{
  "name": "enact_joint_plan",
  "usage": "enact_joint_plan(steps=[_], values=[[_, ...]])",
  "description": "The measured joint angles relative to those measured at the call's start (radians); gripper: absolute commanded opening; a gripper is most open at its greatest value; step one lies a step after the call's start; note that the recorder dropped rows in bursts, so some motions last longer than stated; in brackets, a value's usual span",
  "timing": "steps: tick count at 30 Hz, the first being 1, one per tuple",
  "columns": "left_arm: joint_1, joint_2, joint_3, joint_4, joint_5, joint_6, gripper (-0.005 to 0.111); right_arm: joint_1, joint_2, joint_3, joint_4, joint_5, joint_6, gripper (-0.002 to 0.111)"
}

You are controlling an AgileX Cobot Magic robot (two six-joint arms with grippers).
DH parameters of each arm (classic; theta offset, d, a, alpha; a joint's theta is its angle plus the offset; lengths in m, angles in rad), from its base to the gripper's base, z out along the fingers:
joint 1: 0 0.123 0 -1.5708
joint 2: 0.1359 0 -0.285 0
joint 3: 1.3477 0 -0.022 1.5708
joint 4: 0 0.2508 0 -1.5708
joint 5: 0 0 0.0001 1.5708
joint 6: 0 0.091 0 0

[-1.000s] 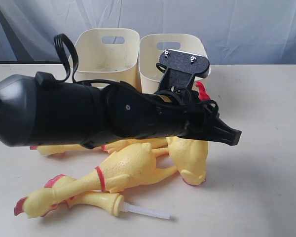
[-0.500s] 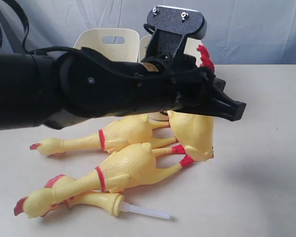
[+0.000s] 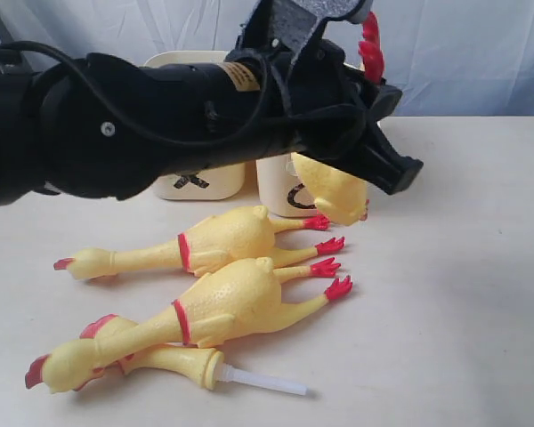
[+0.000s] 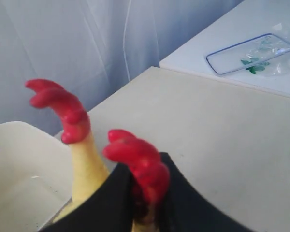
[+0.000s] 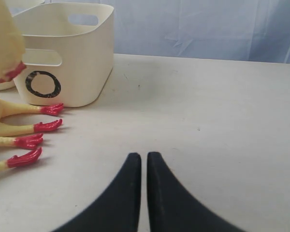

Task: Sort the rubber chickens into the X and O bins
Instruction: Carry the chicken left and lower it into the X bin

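Note:
My left gripper (image 3: 387,147) is shut on one red foot of the headless rubber chicken body (image 3: 331,189), which hangs in the air just in front of the O bin (image 3: 276,191). In the left wrist view both red feet stick up past the gripper (image 4: 147,164), with a cream bin (image 4: 19,159) below. The X bin (image 3: 222,182) stands left of the O bin. Two whole chickens (image 3: 222,240) (image 3: 222,302) lie side by side on the table, and the head-and-neck piece (image 3: 173,360) lies nearest. My right gripper (image 5: 144,157) is shut and empty, held well above the table, away from the O bin (image 5: 77,58).
A pale curtain (image 3: 481,53) hangs behind the bins. A white side surface with a clear plastic packet (image 4: 249,53) lies beyond the table's far edge. The whole chickens' red feet (image 5: 38,126) point toward my right gripper.
My left arm has risen with the headless body, lifting it off the table to hang at bin height. The chickens on the table and my right gripper have not moved.

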Motion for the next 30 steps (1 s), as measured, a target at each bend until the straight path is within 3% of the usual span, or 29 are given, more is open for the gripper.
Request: enact_joint_plan(steps=[30], values=[[0.423,-0.046,0.0,0.125,-0.207,0.002,0.0,0.0,0.0,0.0,0.0,0.0,0.0,0.006]])
